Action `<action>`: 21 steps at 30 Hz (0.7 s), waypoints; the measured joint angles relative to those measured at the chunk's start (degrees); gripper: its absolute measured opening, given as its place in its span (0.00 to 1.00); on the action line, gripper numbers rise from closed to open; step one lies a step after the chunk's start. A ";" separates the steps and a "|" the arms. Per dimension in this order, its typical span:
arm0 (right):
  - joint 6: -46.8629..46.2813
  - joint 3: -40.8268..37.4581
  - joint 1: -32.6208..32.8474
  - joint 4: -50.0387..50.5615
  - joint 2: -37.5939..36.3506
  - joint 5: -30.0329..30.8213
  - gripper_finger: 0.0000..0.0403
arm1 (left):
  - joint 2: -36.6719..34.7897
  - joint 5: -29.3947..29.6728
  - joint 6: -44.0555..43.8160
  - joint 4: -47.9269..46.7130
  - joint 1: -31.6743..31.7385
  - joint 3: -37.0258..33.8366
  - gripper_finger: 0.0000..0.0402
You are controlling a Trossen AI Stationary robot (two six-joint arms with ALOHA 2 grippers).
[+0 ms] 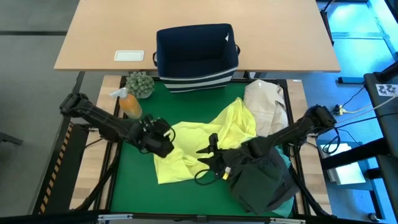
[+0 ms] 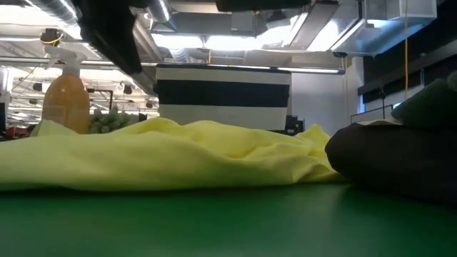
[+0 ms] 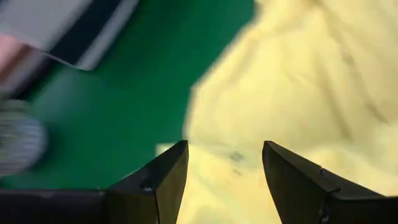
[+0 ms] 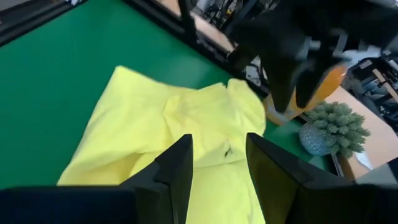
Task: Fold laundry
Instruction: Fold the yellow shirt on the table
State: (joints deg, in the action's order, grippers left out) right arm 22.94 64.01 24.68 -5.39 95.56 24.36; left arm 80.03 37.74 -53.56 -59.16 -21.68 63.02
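From above, the yellow-green shirt (image 1: 205,146) lay rumpled on the green table (image 1: 127,180), in front of the navy bin (image 1: 196,56). The left gripper (image 1: 163,138) hung over the shirt's left edge; the right gripper (image 1: 208,155) hovered over its front part, beside a dark garment (image 1: 264,180) on the shirt's right.

At table height, the shirt (image 2: 171,160) spread low, with the dark garment (image 2: 393,164) touching it.

From the left wrist, the jaws stood apart and empty above the shirt (image 3: 298,93).

From the right wrist, the jaws were parted, holding nothing, over the shirt (image 4: 180,118).
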 joint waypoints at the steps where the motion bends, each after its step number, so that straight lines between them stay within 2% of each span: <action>1: 0.00 0.00 0.02 0.00 0.47 -0.02 0.36 | 0.00 -1.30 -0.13 0.63 -1.06 0.00 0.50; 5: -0.13 0.00 0.03 -0.06 2.69 -2.22 0.36 | 1.39 -4.31 -3.44 2.96 -6.88 0.00 0.49; 13: -0.20 0.00 0.03 -6.89 11.29 -4.63 0.36 | 9.21 -4.35 -14.24 5.26 -18.06 0.00 0.49; 18: -1.24 1.20 -1.14 -7.91 13.92 -4.23 0.36 | 15.43 -4.37 -14.53 5.89 -20.77 -0.02 0.49; 21: -2.92 1.45 -2.23 -7.88 14.00 -4.02 0.36 | 18.33 -4.39 -11.20 5.90 -20.85 -0.02 0.49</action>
State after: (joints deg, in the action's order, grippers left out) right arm 20.02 65.46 22.45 -13.27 109.56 20.34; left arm 98.36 33.35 -64.76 -53.27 -42.53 63.00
